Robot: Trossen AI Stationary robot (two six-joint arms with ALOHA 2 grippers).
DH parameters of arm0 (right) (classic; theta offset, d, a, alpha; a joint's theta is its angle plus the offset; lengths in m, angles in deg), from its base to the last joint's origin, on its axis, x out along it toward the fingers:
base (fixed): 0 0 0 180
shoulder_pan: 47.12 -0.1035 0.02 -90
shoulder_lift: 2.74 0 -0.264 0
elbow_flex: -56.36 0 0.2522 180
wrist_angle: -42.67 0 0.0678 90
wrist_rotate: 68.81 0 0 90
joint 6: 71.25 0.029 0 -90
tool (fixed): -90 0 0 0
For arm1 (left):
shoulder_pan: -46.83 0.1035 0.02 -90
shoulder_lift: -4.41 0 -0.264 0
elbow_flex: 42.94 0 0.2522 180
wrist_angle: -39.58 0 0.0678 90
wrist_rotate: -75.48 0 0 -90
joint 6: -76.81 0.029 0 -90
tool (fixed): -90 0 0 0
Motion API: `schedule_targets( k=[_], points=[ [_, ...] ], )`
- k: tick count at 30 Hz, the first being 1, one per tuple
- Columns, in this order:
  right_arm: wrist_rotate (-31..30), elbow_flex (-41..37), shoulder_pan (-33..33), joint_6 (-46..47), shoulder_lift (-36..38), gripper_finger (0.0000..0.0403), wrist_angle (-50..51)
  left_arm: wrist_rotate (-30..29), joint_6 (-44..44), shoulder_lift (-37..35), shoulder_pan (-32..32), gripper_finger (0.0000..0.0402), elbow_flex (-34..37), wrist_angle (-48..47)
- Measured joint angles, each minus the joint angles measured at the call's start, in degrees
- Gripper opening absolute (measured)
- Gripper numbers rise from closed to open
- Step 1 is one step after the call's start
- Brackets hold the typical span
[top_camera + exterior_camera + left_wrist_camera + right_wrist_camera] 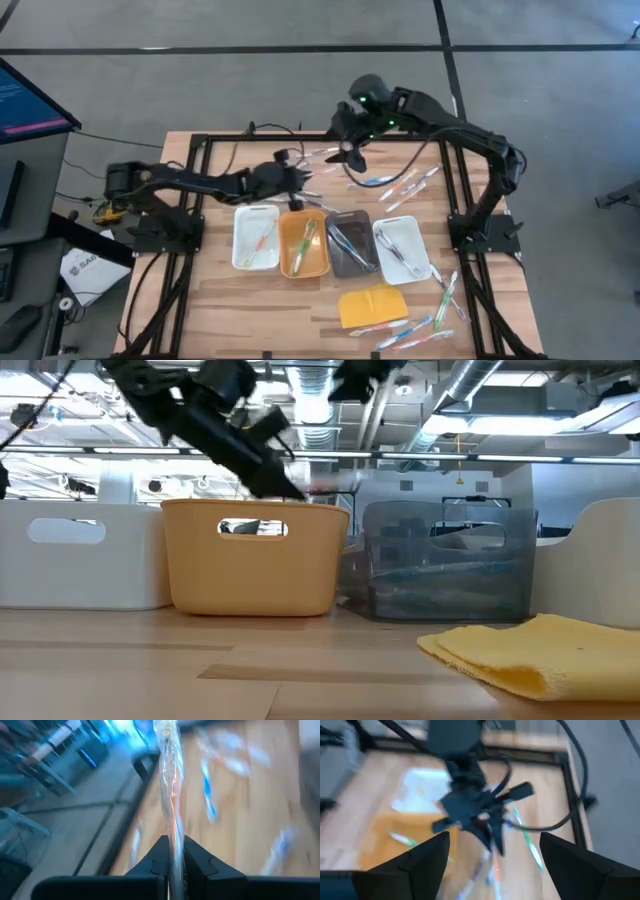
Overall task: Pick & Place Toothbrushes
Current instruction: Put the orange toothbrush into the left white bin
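At the near edge of the high view we note the yellow pad [373,305] at about 6 o'clock from the tray row, with loose toothbrushes [408,331] scattered just beside it toward 4 o'clock. Next back stand four trays side by side: white tray [240,246], orange tray [287,262], grey tray [334,260] and a second white tray [419,244], each already holding at least one brush. Beyond them, at 12 o'clock of the orange tray, the left gripper [293,180] is clamped shut on a wrapped toothbrush [171,790] with an orange handle; the left wrist view shows the stick standing straight out between the closed fingers [155,862]. Farther still, at 1 o'clock, the right gripper [492,851] hangs above the table with its fingers spread wide and nothing between them; more brushes [405,185] lie under and beside it. We judge the step in hand to be carrying the held brush to a tray, likely the leftmost white one by brush colour. To do it well: align the stick with the tray's long side, lower until the tip is inside the walls, then release. The grip sits near one end, so the free end may swing; move slowly.
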Motion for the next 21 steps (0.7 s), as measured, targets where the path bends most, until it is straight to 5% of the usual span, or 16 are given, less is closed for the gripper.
schedule_targets(
  k=[5,9,14,21],
  points=[
    [2.05,-4.38,-0.82,2.47,4.41,0.0301,-8.8,0.23,-2.54,-9.58,-0.39,0.0017,7.18,6.1],
    [9.59,-11.85,-1.18,5.69,8.8,0.03,-18.53,3.74,-6.62,-16.48,-0.61,0.0017,11.68,12.09],
    [10.72,-23.45,-2.07,8.14,15.08,0.0299,-31.34,7.96,-10.66,-23.89,-0.68,0.0017,17.91,18.76],
    [10.56,-40.82,-4.87,14.6,22.73,0.0299,-61.18,18.71,-16.81,-28.76,-1.13,0.0017,22.5,30.54]
  ],
)
